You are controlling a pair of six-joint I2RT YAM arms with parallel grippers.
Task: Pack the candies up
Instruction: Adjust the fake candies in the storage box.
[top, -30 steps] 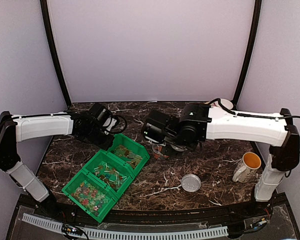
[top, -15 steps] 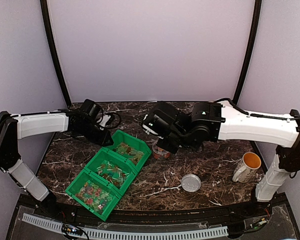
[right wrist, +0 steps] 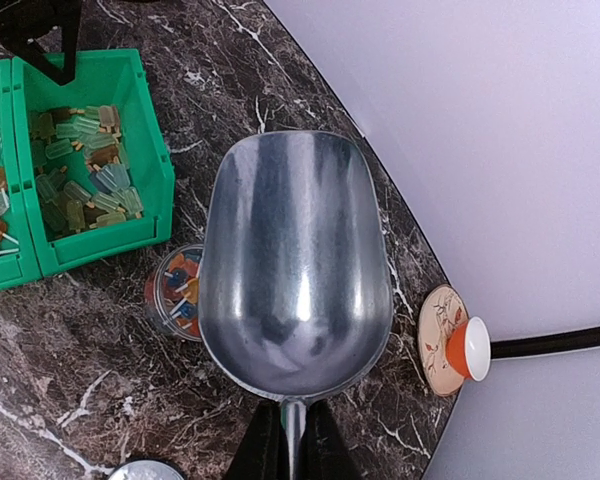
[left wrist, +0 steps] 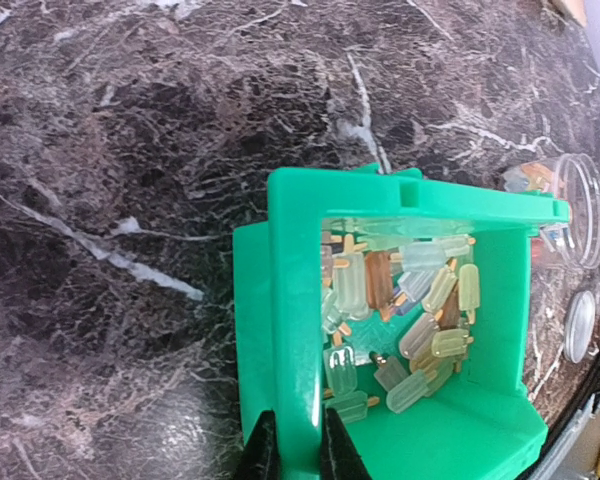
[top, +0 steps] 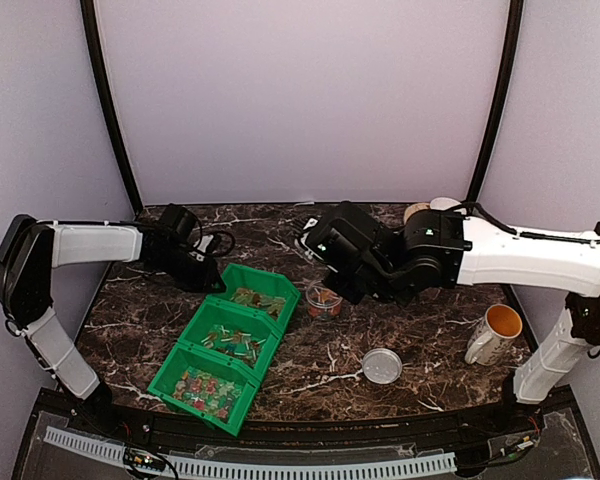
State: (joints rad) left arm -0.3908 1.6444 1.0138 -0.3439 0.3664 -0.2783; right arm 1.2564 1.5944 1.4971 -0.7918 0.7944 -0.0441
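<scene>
Steel scoop [right wrist: 295, 270], empty; handle pinched in R gripper [right wrist: 288, 440], beside jar [right wrist: 172, 290]. Candies [right wrist: 80, 170] lie left of it in green bins [left wrist: 290, 300]. L gripper [left wrist: 293, 440] clamps far bin's wall.

Three green plastic bins [top: 235, 340] run in a diagonal row on the dark marble table [top: 420, 330], left of centre. The nearest sits at the front left, and the farthest bin [top: 258, 297] sits behind and to the right, wall against wall. Small candies [left wrist: 400, 320] lie in all three. Just right of the farthest bin stands the small clear round jar [top: 323, 301], with candies inside it too. The shiny metal scoop [right wrist: 295, 265] hangs close above that jar, its handle in the right gripper [right wrist: 288, 440]. The left gripper [left wrist: 292, 450] pinches the farthest bin's wall on its far left side. The round grey lid [top: 382, 365] lies in front of the jar, off to the right. At the far right stands the white ceramic mug [top: 495, 333]. A small patterned saucer [right wrist: 442, 340] sits in the back right corner.
</scene>
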